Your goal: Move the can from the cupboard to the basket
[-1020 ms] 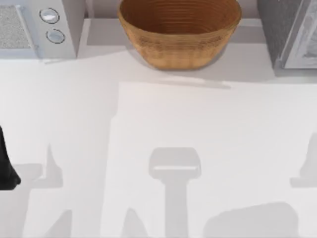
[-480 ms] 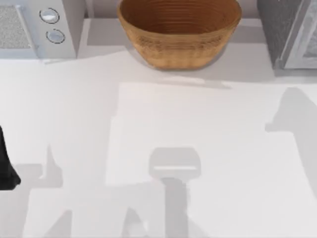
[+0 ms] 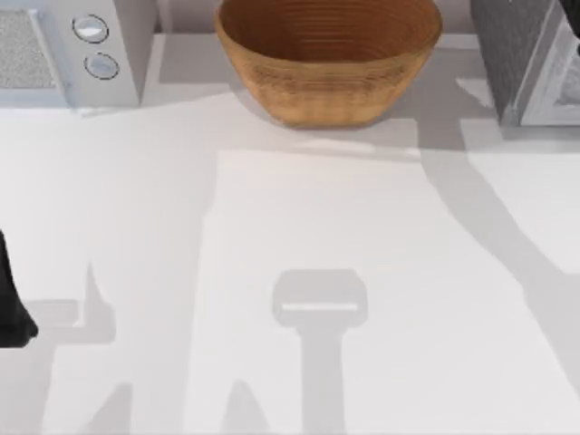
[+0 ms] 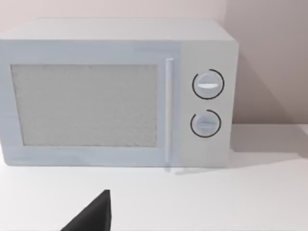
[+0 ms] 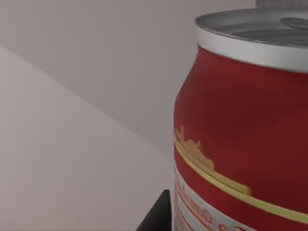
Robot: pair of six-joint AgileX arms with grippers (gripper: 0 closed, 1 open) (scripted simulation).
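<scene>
The can [image 5: 240, 125] stands upright very close in front of the right wrist camera, red-sided with a gold band and a silver lid, grey walls behind it. A dark finger [image 5: 156, 214] of the right gripper sits just beside its lower part; whether the jaws are released or clenched on it I cannot tell. In the top view the left arm [image 3: 11, 304] is parked at the table's [image 3: 317, 227] left edge, and I cannot tell its jaws' state either. Farther back, the basket [image 3: 328, 59] sits at the rear centre, between the microwave [image 3: 68, 50] at the left and the cupboard [image 3: 530, 59] at the right
</scene>
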